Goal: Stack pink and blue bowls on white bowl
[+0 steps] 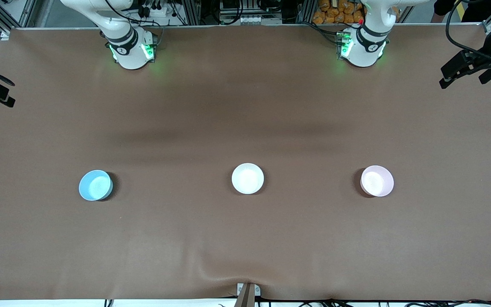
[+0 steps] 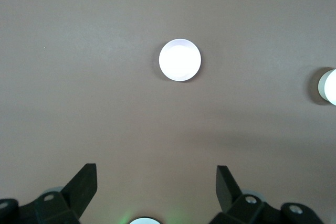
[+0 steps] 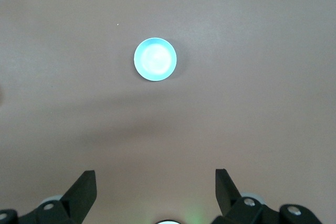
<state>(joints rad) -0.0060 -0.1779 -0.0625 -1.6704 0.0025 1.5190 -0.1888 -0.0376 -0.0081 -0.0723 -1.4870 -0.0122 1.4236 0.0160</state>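
White bowl (image 1: 247,178): bare, mid-table.
Pink bowl (image 1: 376,181): unstacked.
Blue bowl (image 1: 95,185): unstacked.
Left gripper (image 2: 156,184): raised, spread, empty.
Right gripper (image 3: 155,184): raised, spread, empty.
Progress: nothing stacked yet.

Left gripper (image 2: 157,184) hangs high over the bench (image 2: 79,77), both fingers (image 2: 84,182) spread wide with nothing between them. Pink bowl (image 2: 180,60) sits upright on the brown surface, washed out by glare. Another bowl (image 2: 329,86), cut off at frame edge, sits well apart from it.
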